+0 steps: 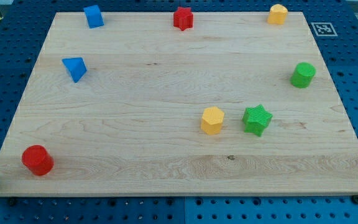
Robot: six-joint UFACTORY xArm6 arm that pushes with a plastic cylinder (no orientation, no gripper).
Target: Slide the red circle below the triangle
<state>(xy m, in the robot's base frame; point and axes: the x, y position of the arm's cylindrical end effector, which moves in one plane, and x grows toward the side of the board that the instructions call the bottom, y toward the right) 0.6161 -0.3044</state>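
The red circle (37, 160), a short red cylinder, stands near the board's bottom left corner. The blue triangle (74, 68) lies well above it, near the left edge. The rod and my tip do not show in the camera view; only a dark blurred shape sits at the view's bottom left edge, left of the red circle.
A blue cube (94, 16) and a red star (183, 18) sit along the top edge, a yellow block (278, 14) at the top right. A green cylinder (302, 74) is at the right. A yellow hexagon (212, 120) and green star (257, 119) sit lower middle. The wooden board (166, 81) lies on blue pegboard.
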